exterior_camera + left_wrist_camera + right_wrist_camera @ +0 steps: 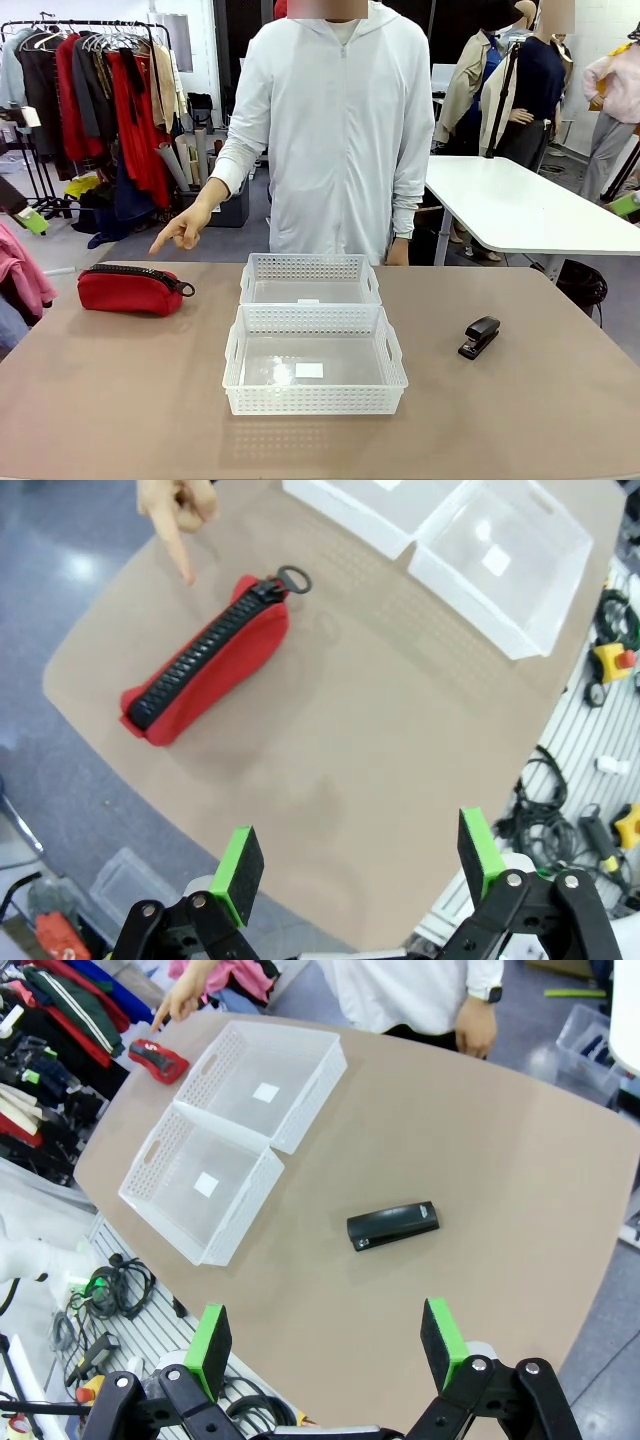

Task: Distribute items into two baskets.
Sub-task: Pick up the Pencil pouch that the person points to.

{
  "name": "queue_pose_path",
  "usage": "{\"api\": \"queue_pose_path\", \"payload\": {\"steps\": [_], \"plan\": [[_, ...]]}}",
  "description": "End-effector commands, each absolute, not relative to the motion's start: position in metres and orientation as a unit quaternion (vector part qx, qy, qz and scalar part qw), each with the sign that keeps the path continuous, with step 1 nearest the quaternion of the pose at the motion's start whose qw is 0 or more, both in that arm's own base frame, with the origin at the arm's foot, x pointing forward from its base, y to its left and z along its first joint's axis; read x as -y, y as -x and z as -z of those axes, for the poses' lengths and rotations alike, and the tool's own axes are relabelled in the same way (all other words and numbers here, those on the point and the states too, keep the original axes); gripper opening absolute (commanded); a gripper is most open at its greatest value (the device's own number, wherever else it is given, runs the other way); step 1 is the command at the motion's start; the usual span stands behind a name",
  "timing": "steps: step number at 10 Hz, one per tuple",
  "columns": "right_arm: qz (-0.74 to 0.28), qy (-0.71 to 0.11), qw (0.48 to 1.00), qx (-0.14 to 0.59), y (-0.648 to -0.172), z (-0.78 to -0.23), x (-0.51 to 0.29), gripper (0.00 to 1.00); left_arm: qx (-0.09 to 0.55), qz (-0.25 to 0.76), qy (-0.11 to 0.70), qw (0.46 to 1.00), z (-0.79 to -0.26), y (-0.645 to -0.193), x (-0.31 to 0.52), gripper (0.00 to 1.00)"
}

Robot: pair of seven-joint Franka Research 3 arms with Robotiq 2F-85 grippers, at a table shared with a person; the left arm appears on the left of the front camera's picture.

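Hovering wide open, left hand (358, 860) and right hand (326, 1342) face bare worktop (120, 400), red pouch (131, 289) near its left edge, black stapler (480, 337) well right, near basket (315, 399) touching far basket (310, 266) mid-worktop.

Front camera across the table (120, 400) toward the person (340, 130); wrist cameras seemingly high overhead, both baskets (315, 400) shared.

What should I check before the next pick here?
1. Open left gripper, pouch ahead: ok.
2. Open right gripper, stapler ahead: ok.
3. The pouch lies free on the table: ok.
4. The person's hand off the pouch: ok, pointing, not touching.
5. The near basket and far basket empty: ok.
6. The stapler lies free, apart from both: ok.
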State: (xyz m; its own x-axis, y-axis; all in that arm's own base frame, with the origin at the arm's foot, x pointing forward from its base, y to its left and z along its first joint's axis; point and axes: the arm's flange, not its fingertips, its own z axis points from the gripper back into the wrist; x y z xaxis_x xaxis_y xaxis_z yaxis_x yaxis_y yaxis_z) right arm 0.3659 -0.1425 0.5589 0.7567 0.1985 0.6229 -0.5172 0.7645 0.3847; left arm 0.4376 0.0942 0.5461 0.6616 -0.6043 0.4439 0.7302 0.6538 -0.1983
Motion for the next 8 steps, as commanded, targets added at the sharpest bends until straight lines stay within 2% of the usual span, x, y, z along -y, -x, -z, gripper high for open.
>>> {"api": "queue_pose_path", "payload": {"steps": [1,5,8], "plan": [[-0.201,-0.279,0.894,0.287,-0.366,-0.560,0.142,1.00,0.158,0.397,0.158,0.890,-0.547,-0.476,-0.107,1.00],[-0.201,-0.279,0.894,0.287,-0.366,-0.560,0.142,1.00,0.128,0.493,0.115,0.853,-0.531,-0.549,-0.090,1.00],[-0.201,-0.279,0.894,0.287,-0.366,-0.560,0.142,1.00,0.102,0.581,0.078,0.804,-0.504,-0.583,-0.058,1.00]]}}
